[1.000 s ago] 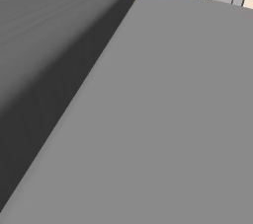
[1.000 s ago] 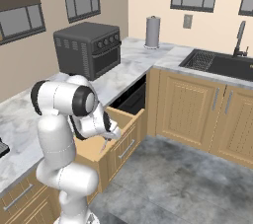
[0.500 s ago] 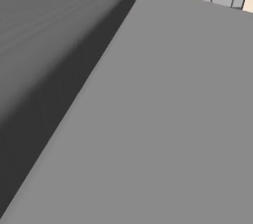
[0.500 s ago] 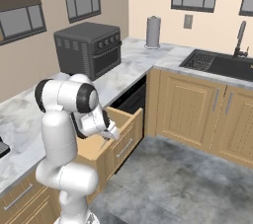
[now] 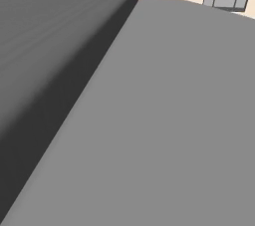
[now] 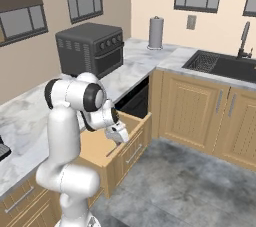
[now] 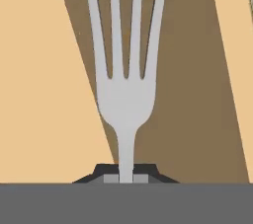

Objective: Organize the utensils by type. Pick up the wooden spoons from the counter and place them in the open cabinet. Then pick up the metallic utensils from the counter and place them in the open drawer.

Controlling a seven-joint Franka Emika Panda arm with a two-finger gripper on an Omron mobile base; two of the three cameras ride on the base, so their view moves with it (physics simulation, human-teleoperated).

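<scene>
Black toaster oven sits on the marbled table behind the open light-wood drawer; the hand, low over it, pinches the slim silver fork's handle.

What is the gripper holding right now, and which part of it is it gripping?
The gripper is shut on the fork, pinching the handle just below the neck; the tines point away from the hand, over the tan inside of the open drawer.
</scene>
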